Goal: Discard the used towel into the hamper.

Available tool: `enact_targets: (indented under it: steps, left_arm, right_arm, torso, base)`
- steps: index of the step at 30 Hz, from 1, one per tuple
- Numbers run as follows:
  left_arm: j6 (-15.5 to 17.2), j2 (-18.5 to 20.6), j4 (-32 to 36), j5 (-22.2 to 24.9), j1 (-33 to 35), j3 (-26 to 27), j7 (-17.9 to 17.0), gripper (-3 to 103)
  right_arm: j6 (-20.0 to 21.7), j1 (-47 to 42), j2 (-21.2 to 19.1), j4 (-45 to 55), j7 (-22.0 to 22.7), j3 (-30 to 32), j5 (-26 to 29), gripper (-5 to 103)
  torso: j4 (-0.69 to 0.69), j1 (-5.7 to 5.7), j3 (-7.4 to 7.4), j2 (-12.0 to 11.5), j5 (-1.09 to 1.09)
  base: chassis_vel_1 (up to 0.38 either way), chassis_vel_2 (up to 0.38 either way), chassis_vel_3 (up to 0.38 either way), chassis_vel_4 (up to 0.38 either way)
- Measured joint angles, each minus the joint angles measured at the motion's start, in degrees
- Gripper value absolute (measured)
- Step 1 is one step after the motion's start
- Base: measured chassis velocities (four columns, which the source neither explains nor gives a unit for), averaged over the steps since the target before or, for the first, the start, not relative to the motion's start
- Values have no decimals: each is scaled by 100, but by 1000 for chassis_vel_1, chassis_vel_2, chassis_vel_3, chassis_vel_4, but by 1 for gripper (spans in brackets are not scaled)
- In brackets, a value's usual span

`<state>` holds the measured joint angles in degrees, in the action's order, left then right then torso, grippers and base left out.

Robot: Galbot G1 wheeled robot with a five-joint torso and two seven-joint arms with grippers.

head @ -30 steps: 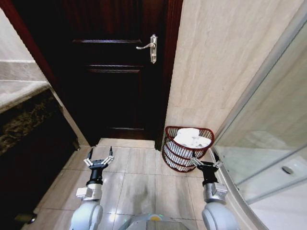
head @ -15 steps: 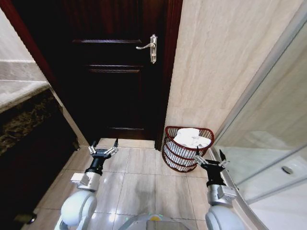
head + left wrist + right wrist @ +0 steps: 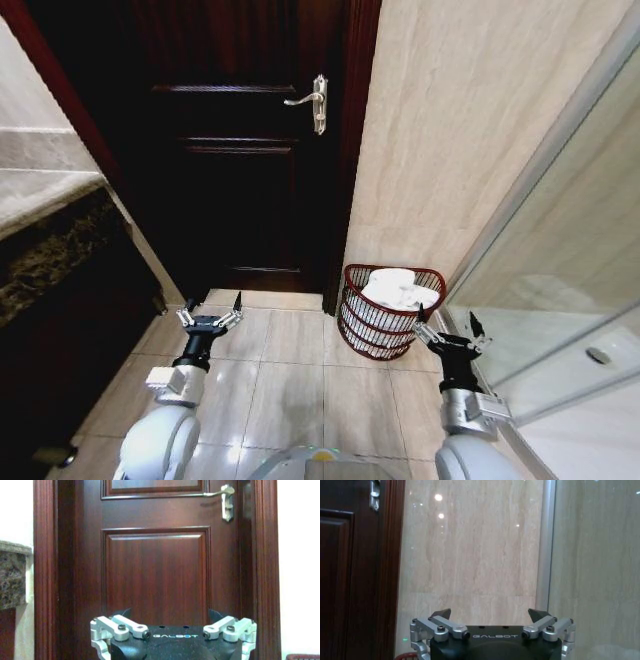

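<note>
"GALBOT" on left end effector (image 3: 170, 615)

the towel (image 3: 396, 288) lies in the hamper (image 3: 385, 335), right of the door (image 3: 240, 150), against the wall (image 3: 450, 130).

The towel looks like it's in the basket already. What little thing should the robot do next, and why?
Probably just lower both arms to rest. The white towel already lies inside the hamper by the wall, and both the left gripper and the right gripper are open, holding nothing, over the floor tiles. Nothing else seems left to pick up.
</note>
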<state>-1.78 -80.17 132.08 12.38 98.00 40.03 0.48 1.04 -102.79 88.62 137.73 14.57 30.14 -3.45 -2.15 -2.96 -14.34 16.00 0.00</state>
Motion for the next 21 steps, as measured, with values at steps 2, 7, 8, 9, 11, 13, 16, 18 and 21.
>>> enact_targets:
  steps: [2, 7, 8, 9, 11, 13, 16, 18, 21]
  left_arm:
    - [-44, 1, -25, 16, -15, 1, 21, 100]
    - [-181, -3, -92, 69, -34, -55, -51, 100]
    - [-338, -6, -147, 68, -34, -94, -121, 100]
    - [-392, -11, -166, 57, -34, -106, -144, 100]
    - [-418, -16, -175, 26, -26, -115, -188, 100]
    - [-415, -21, -175, -17, -20, -118, -247, 100]
    - [-403, -23, -174, -37, -16, -119, -268, 100]
    - [-400, -23, -173, -39, -16, -119, -270, 100]
    - [-394, -24, -171, -42, -15, -119, -271, 100]
  right_arm:
    - [0, 0, 7, 17, -3, 1, 0, 100]
    - [33, -10, 8, 57, -3, -4, 29, 100]
    - [61, -12, -2, 61, 2, -11, 53, 100]
    - [80, -14, -11, 61, 9, -17, 66, 100]
    - [126, -16, -34, 61, 25, -24, 71, 100]
    - [182, -12, -50, 61, 124, -44, 52, 100]
    - [222, -7, -55, 61, 197, -56, 20, 100]
    - [226, -7, -55, 61, 205, -58, 15, 100]
    - [230, -5, -57, 58, 213, -60, 9, 100]
  torso:
    - [0, -10, -21, 32, 0]
    - [0, -38, -108, 147, 0]
    - [0, -46, -128, 174, 0]
    - [0, -49, -137, 185, 0]
    - [-1, -52, -146, 197, 0]
    - [-1, -53, -150, 203, 0]
    - [-1, -54, -151, 204, 0]
    - [-1, -54, -151, 204, 0]
    - [-1, -53, -150, 203, 0]
  base:
    - [0, 0, 0, 0]
    - [0, 0, 0, 0]
    - [0, 0, 0, 0]
    - [0, 0, 0, 0]
    - [0, 0, 0, 0]
    - [0, 0, 0, 0]
    - [0, 0, 0, 0]
    - [0, 0, 0, 0]
    - [0, 0, 0, 0]
